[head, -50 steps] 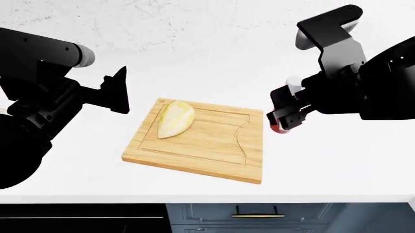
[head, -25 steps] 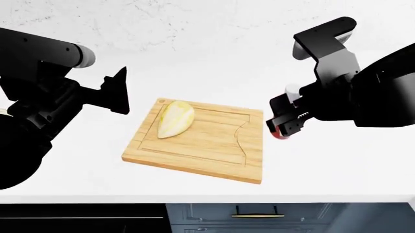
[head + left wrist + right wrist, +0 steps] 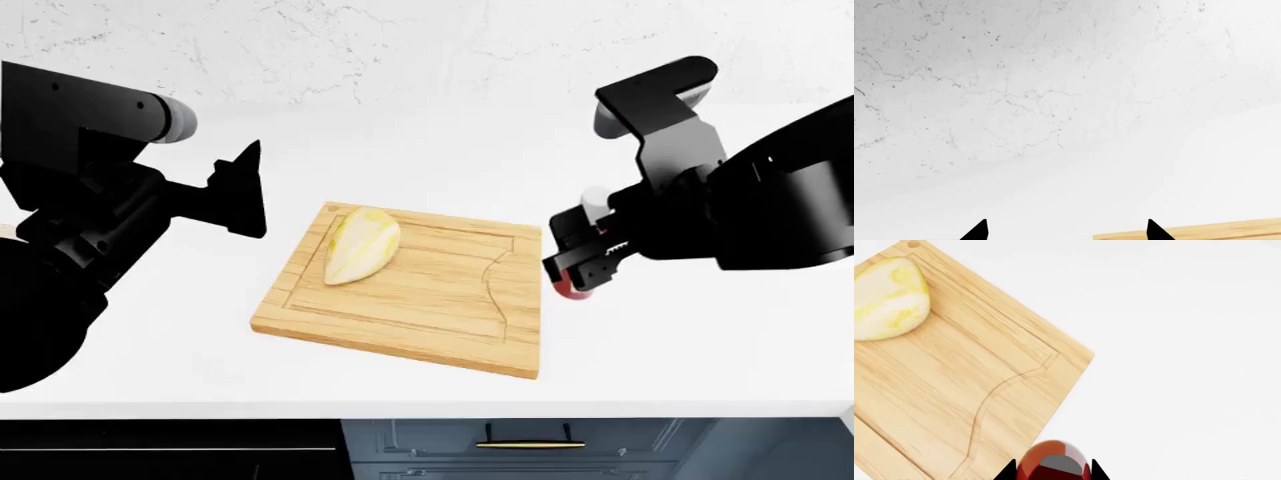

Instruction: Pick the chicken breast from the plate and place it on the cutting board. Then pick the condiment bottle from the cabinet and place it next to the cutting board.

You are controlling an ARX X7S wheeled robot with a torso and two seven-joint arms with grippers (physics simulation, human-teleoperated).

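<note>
On the white counter [image 3: 400, 150] we've got the cutting board [image 3: 420, 300] as our anchor, light wood w/ a curved cut line toward its right end. Chicken breast [image 3: 358, 245] lies flat on the board's far-left corner, pale yellow, fully inside the edge; right wrist view shows it there too [image 3: 887, 297], near the corner w/ the small hole. Just off the board's right edge our right gripper [image 3: 587, 262] hangs, and its fingers are pinching the condiment bottle [image 3: 574, 285] — red body peeks out below the fingers, a bit of white showing above. From the right wrist cam the bottle [image 3: 1053, 460] sits between the two dark fingertips [image 3: 1095, 471], right beside the board's [image 3: 961, 390] edge; whether its base touches the counter, we can't tell. Left of the board, well apart from it, our left gripper [image 3: 238, 190] hovers w/ nothing in it; left wrist view shows both finger tips [image 3: 979, 231] spread wide, bare counter between them, plus a sliver of the board [image 3: 1214, 230] at one side. Marble-veined wall [image 3: 1021, 75] runs behind the board.
</note>
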